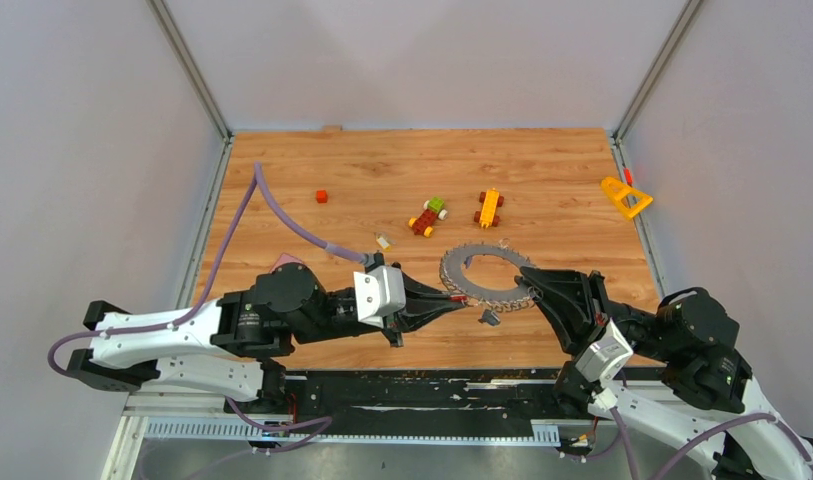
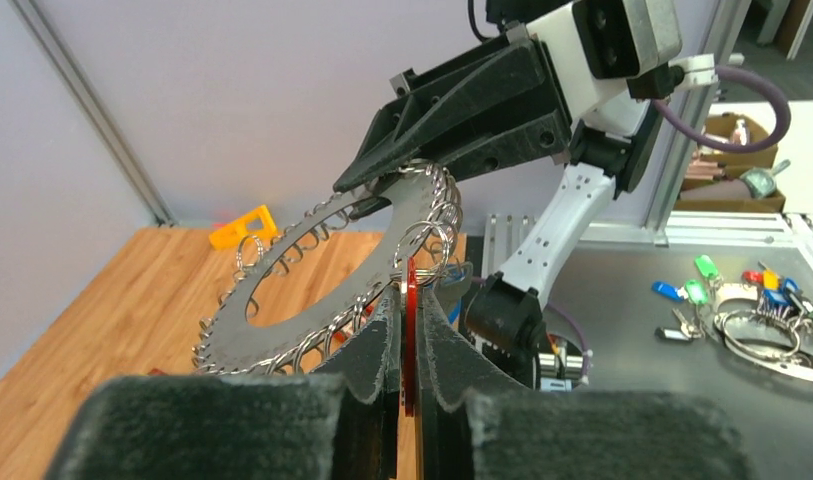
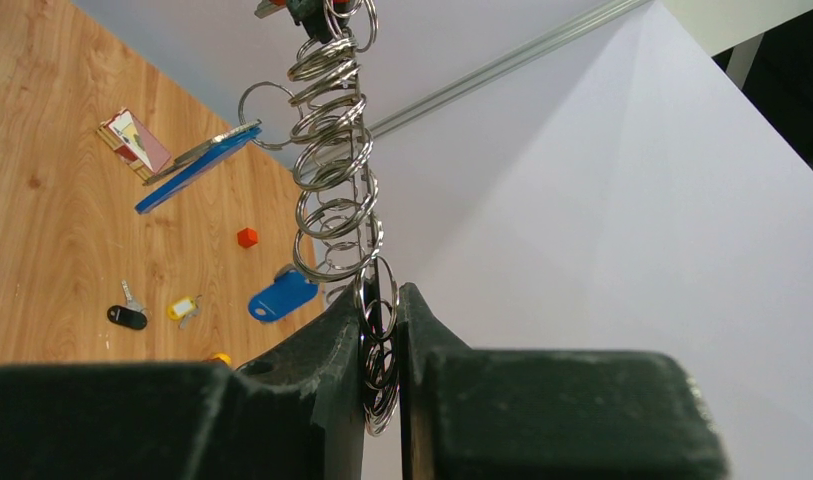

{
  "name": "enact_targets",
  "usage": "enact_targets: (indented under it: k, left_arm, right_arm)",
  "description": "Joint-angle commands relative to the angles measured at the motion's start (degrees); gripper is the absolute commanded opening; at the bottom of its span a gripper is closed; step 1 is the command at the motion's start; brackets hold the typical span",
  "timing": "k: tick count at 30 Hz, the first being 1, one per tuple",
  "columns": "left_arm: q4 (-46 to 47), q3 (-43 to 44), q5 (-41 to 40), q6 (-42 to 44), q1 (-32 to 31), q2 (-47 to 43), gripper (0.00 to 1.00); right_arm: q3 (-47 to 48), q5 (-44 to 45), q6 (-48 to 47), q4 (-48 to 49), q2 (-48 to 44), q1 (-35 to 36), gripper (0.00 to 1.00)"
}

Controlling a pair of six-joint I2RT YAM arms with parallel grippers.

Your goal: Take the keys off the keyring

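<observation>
The keyring [image 1: 487, 281], a large flat silver ring edged with small wire loops, is held tilted above the wood between both grippers. My left gripper [image 1: 460, 297] is shut on a red-headed key [image 2: 411, 325] that hangs from the ring's near edge [image 2: 322, 290]. My right gripper [image 1: 530, 291] is shut on the ring's opposite rim; in its wrist view the rim [image 3: 334, 170] runs edge-on up from the fingers [image 3: 342, 340]. A blue key [image 3: 197, 165] still dangles from a loop. A black-headed key [image 3: 128, 316] lies loose on the wood.
Toy block vehicles [image 1: 428, 216] [image 1: 489, 208] and a small red cube [image 1: 322, 196] sit on the far half of the table. A yellow triangle [image 1: 625, 197] lies at the right wall. A dark key [image 1: 489, 318] and a blue tag hang from the ring; a yellow tag [image 3: 182, 307] rests on the wood.
</observation>
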Motion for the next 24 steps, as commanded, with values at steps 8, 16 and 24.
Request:
enact_targets:
  k: [8,16,24]
  left_arm:
    - [-14.4,9.9,-0.6,0.8,-0.1,2.7,0.0]
    - [-28.0,22.6,-0.4,1.7,-0.1,7.5,0.0]
    - [-38.6,32.5,-1.1,3.6,0.0,12.8,0.0]
  right_arm:
    - [0.7,-2.0,5.6,0.5,-0.8,0.1,0.0]
    - [-1.4,-3.6,14.2,0.3,0.4,0.1,0.0]
    - [-3.9,-3.5,19.1,-0.1,-0.1,0.0,0.0]
